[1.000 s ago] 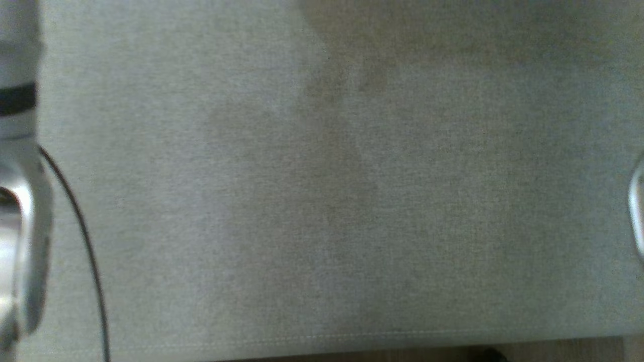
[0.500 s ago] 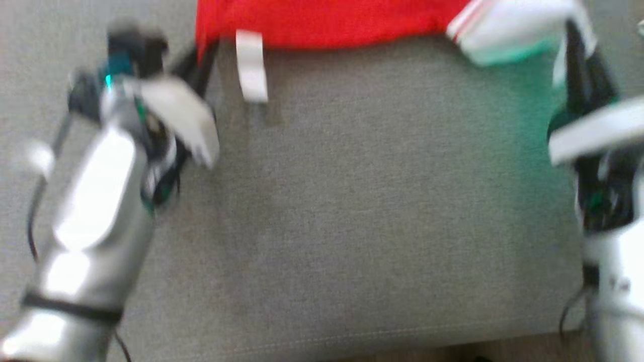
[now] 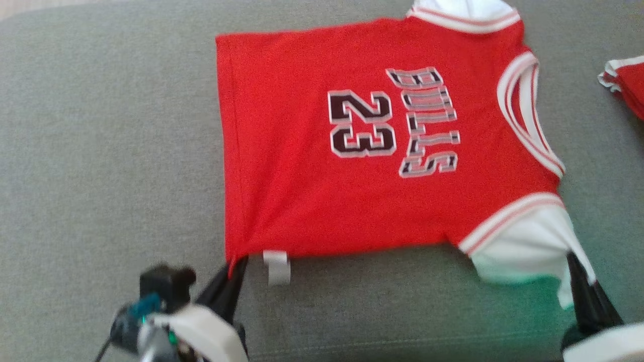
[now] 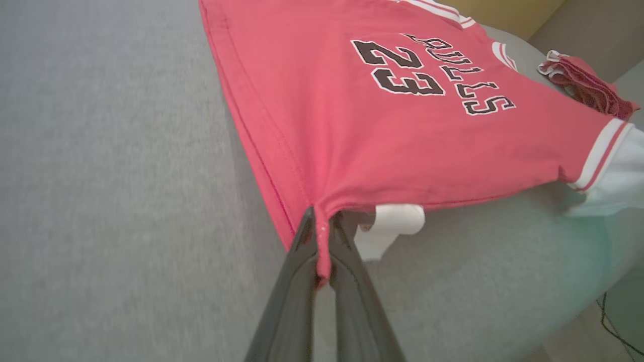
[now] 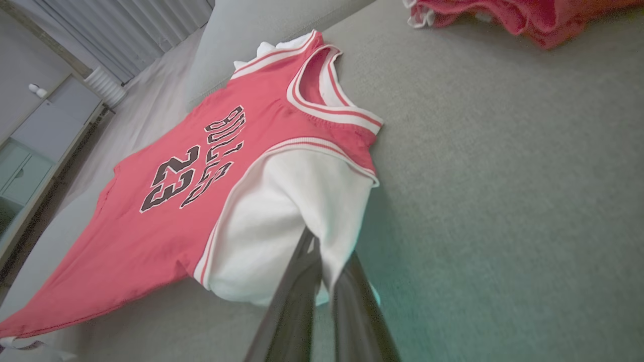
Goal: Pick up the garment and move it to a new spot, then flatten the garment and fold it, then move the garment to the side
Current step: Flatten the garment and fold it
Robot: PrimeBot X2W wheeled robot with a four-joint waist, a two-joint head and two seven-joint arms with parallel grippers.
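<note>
Red jersey (image 3: pixel 302 176) is spread flat, number side up, on the grey cushion (image 3: pixel 100 151), hem toward the robot's left and collar toward its right. The left gripper (image 4: pixel 322 226) is clamped on the near hem corner, right beside a white tag (image 3: pixel 276 266) poking out from under the edge, and the right gripper (image 5: pixel 324 251) is pinched tight on the near white sleeve (image 3: pixel 523 246). Out past the collar, apart from the jersey, a second crumpled red-and-white garment (image 3: pixel 629 85) sits on the same cushion, with a pale cabinet (image 5: pixel 30 151) beyond the cushion's far end.
</note>
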